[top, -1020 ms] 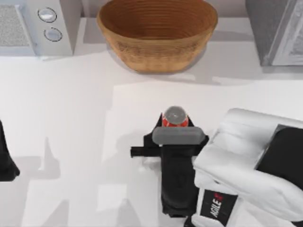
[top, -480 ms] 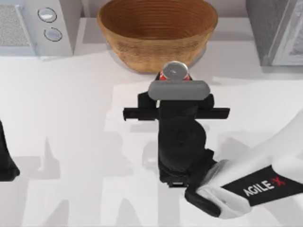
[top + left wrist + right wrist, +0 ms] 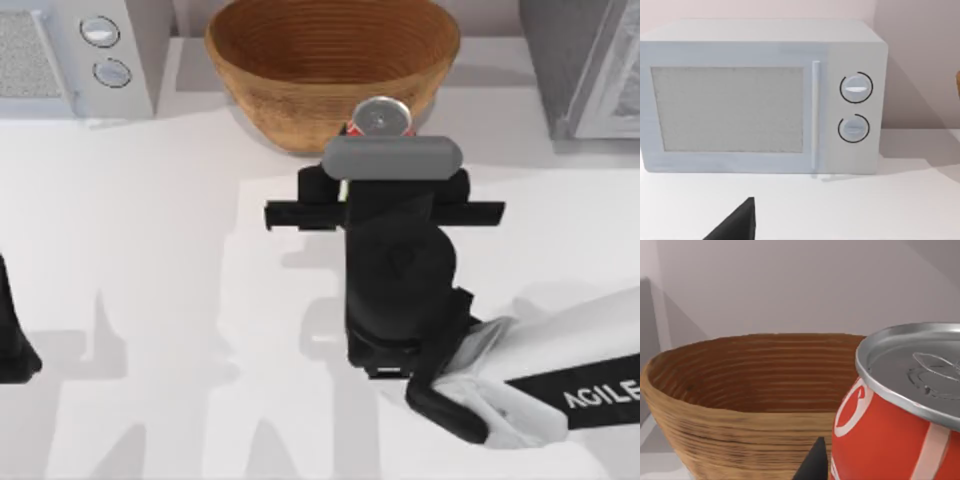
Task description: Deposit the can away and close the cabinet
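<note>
The red can [image 3: 382, 117] with its silver top is held upright off the table by my right gripper [image 3: 385, 140], which is shut on it, right at the front wall of the woven bowl [image 3: 300, 60]. Up close in the right wrist view, the can [image 3: 900, 410] shows its white lettering, with the bowl [image 3: 740, 390] just behind it. The grey cabinet [image 3: 570, 60] stands at the back right, its pale door panel [image 3: 620, 90] angled outward. My left arm [image 3: 12, 340] is parked at the left edge.
A white microwave [image 3: 80, 50] with two dials stands at the back left and faces the left wrist view as the microwave [image 3: 760, 95]. Open white tabletop [image 3: 150, 300] lies between the two arms.
My right arm has carried the can from the middle of the table toward the back, up to the bowl's front wall. The left arm has not moved.
</note>
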Controlling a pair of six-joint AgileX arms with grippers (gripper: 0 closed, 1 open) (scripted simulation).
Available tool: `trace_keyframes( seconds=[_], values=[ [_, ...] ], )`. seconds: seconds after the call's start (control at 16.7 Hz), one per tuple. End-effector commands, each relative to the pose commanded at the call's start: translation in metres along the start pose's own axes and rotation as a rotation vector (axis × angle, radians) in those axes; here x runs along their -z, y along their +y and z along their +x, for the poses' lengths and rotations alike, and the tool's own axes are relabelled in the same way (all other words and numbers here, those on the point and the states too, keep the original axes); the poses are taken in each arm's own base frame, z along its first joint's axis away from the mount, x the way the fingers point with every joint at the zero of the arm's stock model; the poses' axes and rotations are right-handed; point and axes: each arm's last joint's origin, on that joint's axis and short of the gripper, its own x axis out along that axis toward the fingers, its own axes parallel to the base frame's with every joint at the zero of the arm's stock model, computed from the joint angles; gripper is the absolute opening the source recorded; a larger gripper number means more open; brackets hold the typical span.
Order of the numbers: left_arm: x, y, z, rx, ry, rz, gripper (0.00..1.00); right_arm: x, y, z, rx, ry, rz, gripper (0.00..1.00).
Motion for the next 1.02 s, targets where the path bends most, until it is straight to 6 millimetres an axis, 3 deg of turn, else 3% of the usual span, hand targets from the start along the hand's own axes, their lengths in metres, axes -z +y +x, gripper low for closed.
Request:
trace_keyframes(
  seconds=[0.18,0.36,0.72,1.02],
  values=[
    [0.0,0.0,0.0,0.0,0.0,0.0,1.0,-0.001,-0.001,0.001,-0.002,-0.001,0.005,0.0],
    [0.0,0.0,0.0,0.0,0.0,0.0,1.0,-0.001,-0.023,0.002,-0.027,0.035,-0.029,0.0],
    [0.0,0.0,0.0,0.0,0.0,0.0,1.0,0.007,-0.126,-0.013,-0.077,0.224,-0.136,0.0],
    [0.0,0.0,0.0,0.0,0.0,0.0,1.0,0.015,-0.211,-0.053,-0.094,0.352,-0.106,0.0]
  ],
)
